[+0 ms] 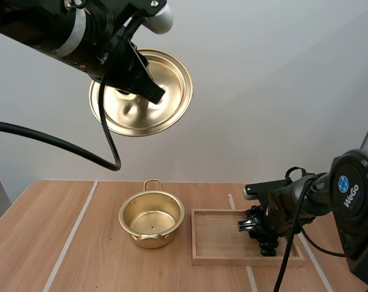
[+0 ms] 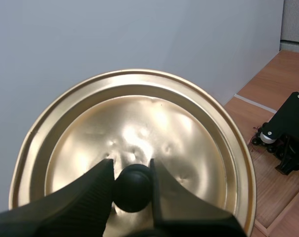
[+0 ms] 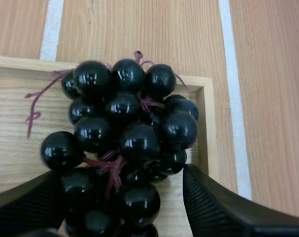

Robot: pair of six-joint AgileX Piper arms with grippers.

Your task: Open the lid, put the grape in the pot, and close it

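Holding 1 gold lid point(image 2: 139, 123) by its black knob point(image 2: 133, 188), my left claw point(image 2: 130, 170) has its 2 fingers pinched on either side of that knob. The lid hangs high above the table point(image 1: 56, 243), tilted so its top face turns toward my wrist camera, and it is well apart from the pot point(image 1: 125, 214).

There is 1 pot, gold like the lid, standing upright and uncovered on the table just to the left of the tray point(image 1: 215, 242). Nothing lies inside it. I can see 2 handles on it, 1 at the far rim and 1 at the near rim.

There is 1 wooden tray, shallow and rectangular, and 1 bunch of dark grapes point(image 3: 125, 133) lies in it near its right end, close to a corner. The grapes are glossy black on purple stems.

My right claw point(image 1: 261, 236) is down at the tray with its 2 fingers spread wide, 1 on each side of the bunch. The lower grapes sit between the fingers; I cannot tell whether either finger touches them.
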